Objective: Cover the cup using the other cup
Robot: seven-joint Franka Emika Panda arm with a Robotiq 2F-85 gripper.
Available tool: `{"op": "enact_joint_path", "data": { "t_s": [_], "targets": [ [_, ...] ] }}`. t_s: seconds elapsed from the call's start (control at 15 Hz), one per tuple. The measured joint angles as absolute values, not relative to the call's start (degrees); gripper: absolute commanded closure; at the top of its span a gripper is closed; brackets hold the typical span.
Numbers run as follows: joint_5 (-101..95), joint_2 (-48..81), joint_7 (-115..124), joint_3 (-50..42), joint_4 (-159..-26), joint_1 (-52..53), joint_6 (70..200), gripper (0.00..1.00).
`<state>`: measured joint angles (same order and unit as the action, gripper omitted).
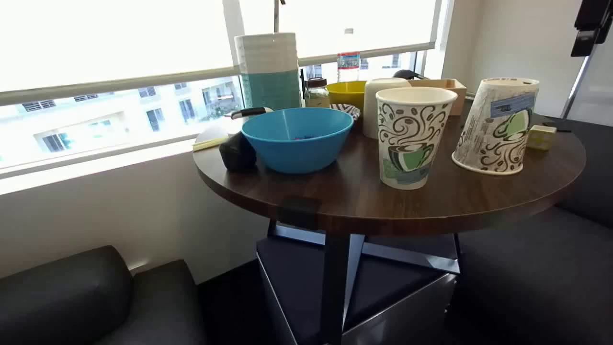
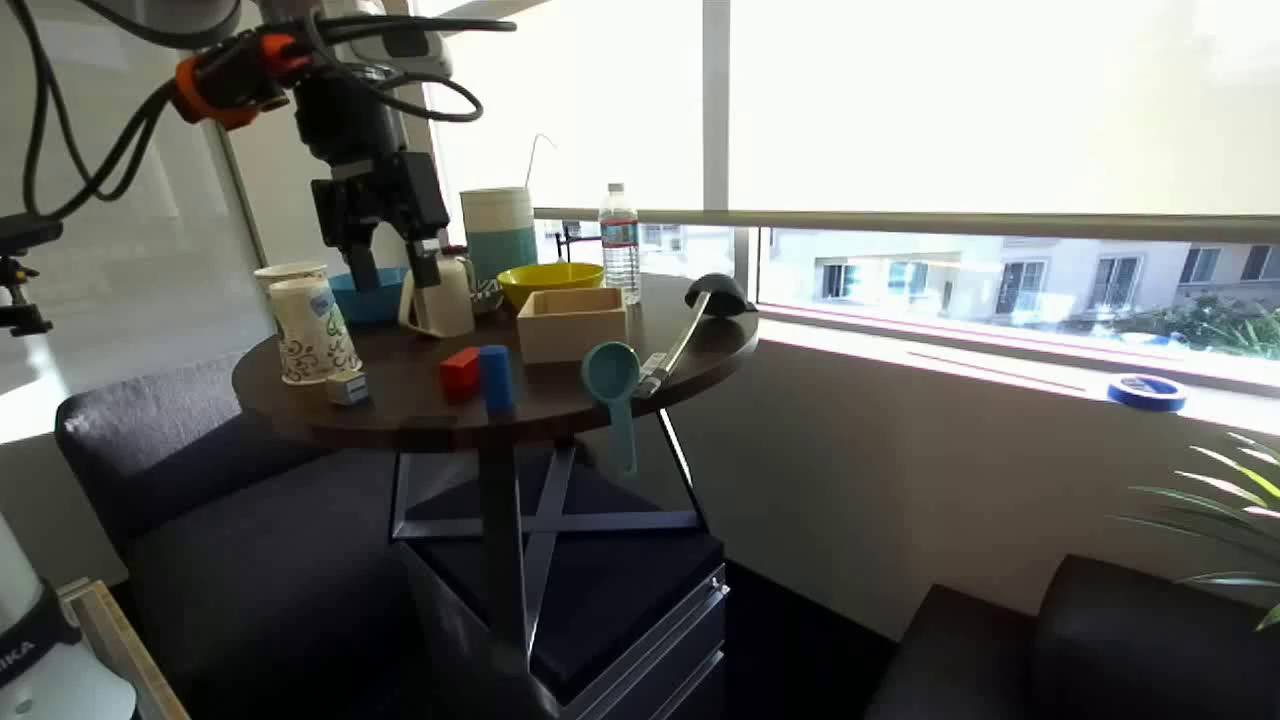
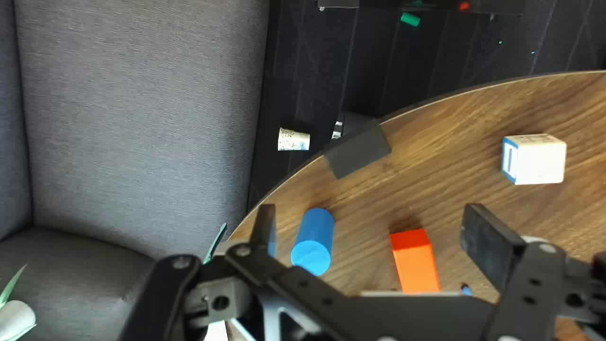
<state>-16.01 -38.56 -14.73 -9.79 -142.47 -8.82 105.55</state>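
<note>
I'm hanging my hand over the desk, fingers spread wide apart & gripping nothing. The upright paper cup is standing mouth-up nr the desk's edge. The upside-down paper cup is resting rim-down beside it, w/ a gap showing btwn the two. (Both are wearing swirls & a green coffee-cup print, so I can't tell which the task is calling "other".) A small pale box is sitting just beside the upside-down paper cup; a blue bowl is sitting apart from both cups. In the wrist view, a blue cylinder & a red block are showing btwn my fingers, resting on the desk below.
</note>
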Motion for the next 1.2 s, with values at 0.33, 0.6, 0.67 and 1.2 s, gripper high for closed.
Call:
{"op": "enact_joint_path", "data": {
  "t_s": [0.33, 0.6, 0.67, 1.2],
  "targets": [
    [-16.01, -38.56, -14.73, -9.79, -142.47, -8.82, 105.55, 0.00],
    [-15.93, -38.57, -15.21, -9.86, -142.47, -8.54, 105.55, 0.00],
    [-15.46, -38.68, -16.29, -9.87, -142.47, -7.80, 105.46, 0.00],
    [-3.44, -44.58, -22.60, -5.67, -143.07, 8.03, 100.72, 0.00]
  ]
}}
